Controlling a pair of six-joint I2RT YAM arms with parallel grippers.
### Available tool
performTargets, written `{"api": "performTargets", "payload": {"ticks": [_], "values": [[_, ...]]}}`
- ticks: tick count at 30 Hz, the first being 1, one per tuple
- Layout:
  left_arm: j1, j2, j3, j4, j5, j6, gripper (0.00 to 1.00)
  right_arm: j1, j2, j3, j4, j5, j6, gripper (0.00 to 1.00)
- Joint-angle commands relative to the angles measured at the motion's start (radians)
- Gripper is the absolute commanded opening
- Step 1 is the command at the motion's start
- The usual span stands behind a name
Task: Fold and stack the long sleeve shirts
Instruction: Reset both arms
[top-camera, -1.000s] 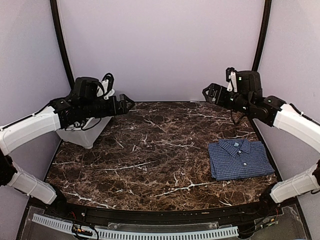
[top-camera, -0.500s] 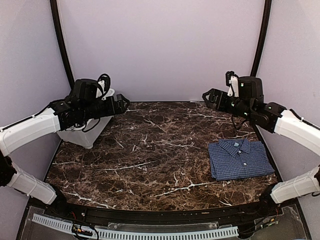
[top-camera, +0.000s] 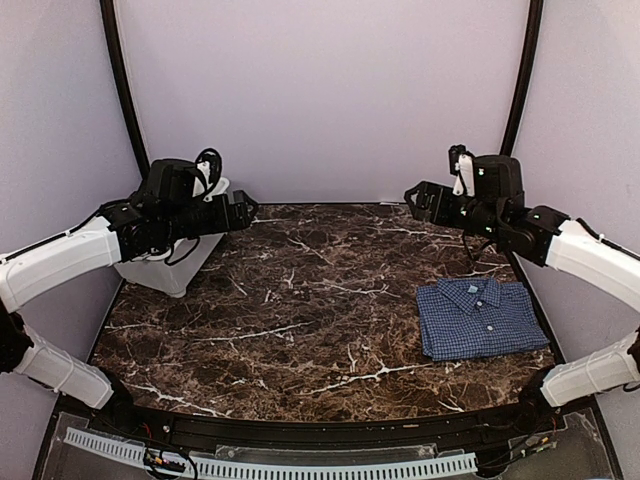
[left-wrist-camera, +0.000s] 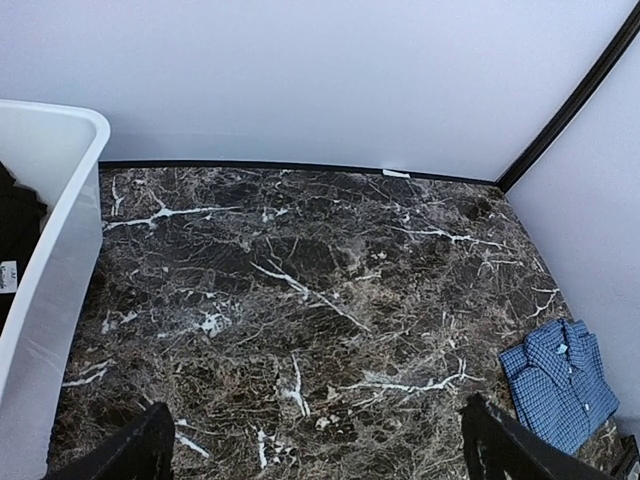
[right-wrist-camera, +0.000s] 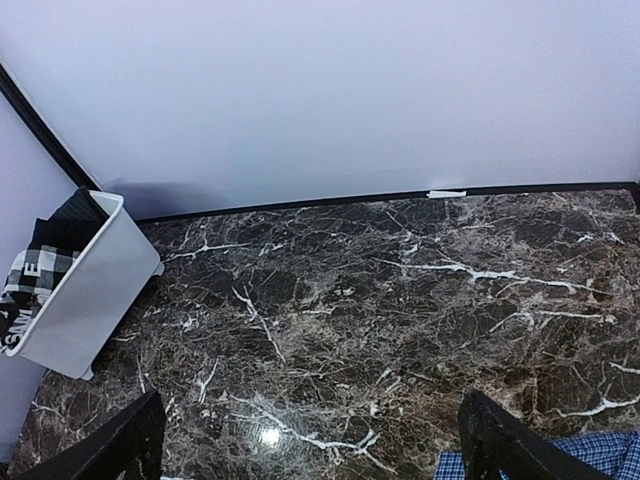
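Bin (top-camera: 166, 272), white plastic, is sitting at the left rear corner of the counter (top-camera: 300, 330), holding dark and black-and-white checked cloth (right-wrist-camera: 32, 266). Left tool (top-camera: 249, 207) is hovering above it, jaws spread, gripping nothing. Right tool (top-camera: 412, 197) is hovering high, likewise released. Folded blue checked shirt (top-camera: 478, 317) is lying flat near the right edge, untouched.

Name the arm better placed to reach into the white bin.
Left. The left end effector hangs open beside the white bin; the right end effector is across the table, near the folded blue shirt.
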Motion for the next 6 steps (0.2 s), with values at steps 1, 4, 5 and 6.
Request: {"api": "performTargets", "payload": {"ticks": [1, 4, 5, 6], "values": [[0.006, -0.006, 0.005, -0.009, 0.017, 0.032, 0.99, 0.005, 0.001, -0.006, 0.043, -0.004, -0.022, 0.98], [0.006, -0.003, 0.005, -0.012, 0.02, 0.032, 0.99, 0.005, -0.001, -0.01, 0.044, -0.004, -0.023, 0.98], [0.006, -0.003, 0.004, -0.012, 0.019, 0.032, 0.99, 0.005, -0.004, -0.01, 0.045, -0.006, -0.022, 0.99], [0.006, -0.003, 0.005, -0.013, 0.02, 0.033, 0.99, 0.004, -0.003, -0.01, 0.045, -0.007, -0.021, 0.98]]}}
